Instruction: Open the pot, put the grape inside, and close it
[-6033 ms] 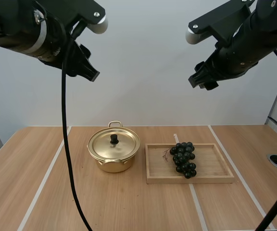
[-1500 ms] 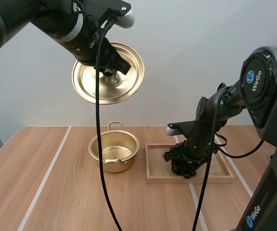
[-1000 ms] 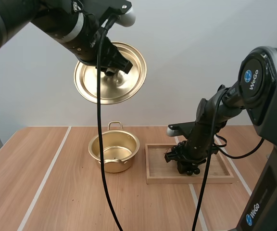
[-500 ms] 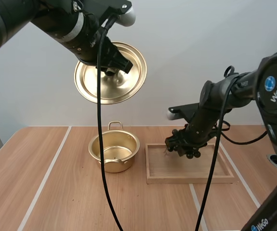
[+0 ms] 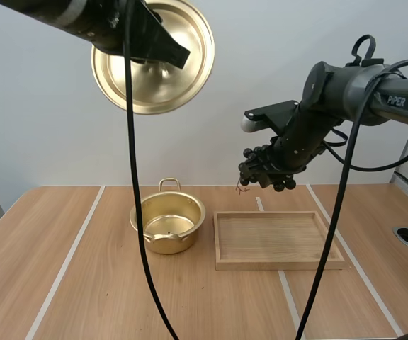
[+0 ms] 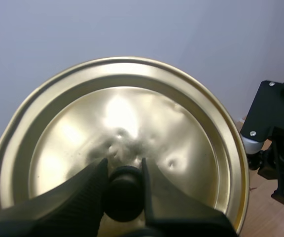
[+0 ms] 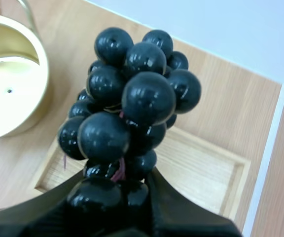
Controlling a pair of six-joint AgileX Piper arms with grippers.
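At the high view's upper left, my left hand (image 5: pixel 166 49) clamps the lid (image 5: pixel 129 81); mid-right, my right hand (image 5: pixel 273 164) pinches the grape bunch (image 5: pixel 259 174). Pot (image 5: pixel 167 225) open; filling and closing remain.

left end effector (image 6: pixel 124 191) and right end effector (image 7: pixel 117 181) raised, both clamped

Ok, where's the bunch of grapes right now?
In the high view the bunch of grapes is pinched in the right gripper, in the air above the wooden tray, right of the open pot.
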